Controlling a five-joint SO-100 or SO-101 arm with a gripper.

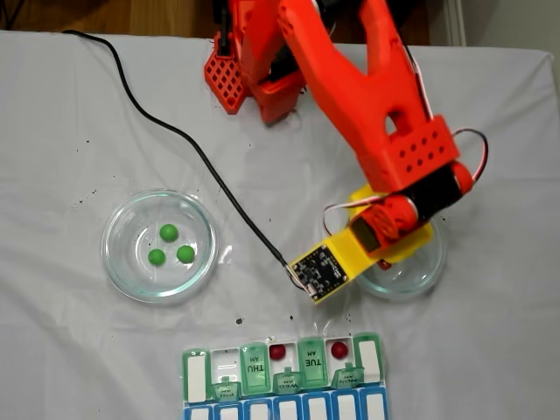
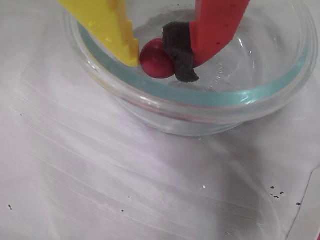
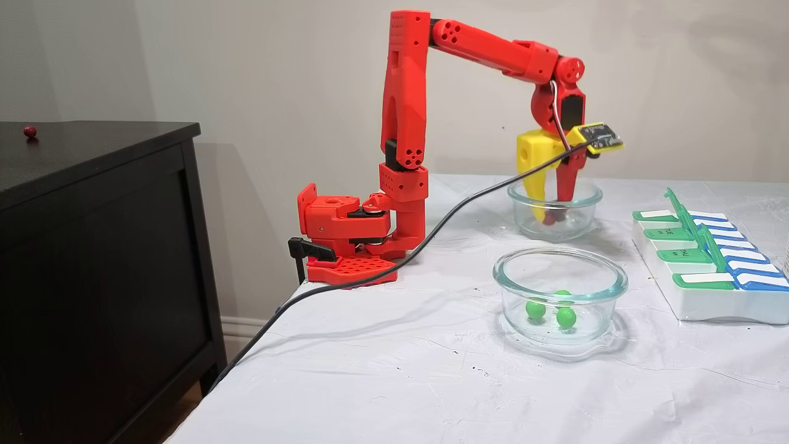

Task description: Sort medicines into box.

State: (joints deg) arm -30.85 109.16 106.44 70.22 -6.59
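In the wrist view my gripper (image 2: 160, 67) reaches down into a clear glass dish (image 2: 235, 97). Its yellow finger (image 2: 112, 30) and the black foam pad of its red finger (image 2: 180, 52) both touch one dark red medicine (image 2: 155, 60), so it is shut on that ball. The same dish (image 3: 515, 197) with the gripper (image 3: 553, 217) in it stands farther back in a fixed view. Three green medicines (image 1: 168, 232) lie in the left dish (image 1: 114, 254). The box (image 1: 254, 366) lies at the near edge with some lids up and two red medicines (image 1: 277, 352) (image 1: 339, 349) in open compartments.
A black cable (image 1: 201, 157) runs across the white cloth to the camera board (image 1: 317, 271) on my wrist. The arm's red base (image 3: 345, 234) is clamped at the table's edge. A black cabinet (image 3: 92, 246) beside the table carries one stray red ball (image 3: 29, 131).
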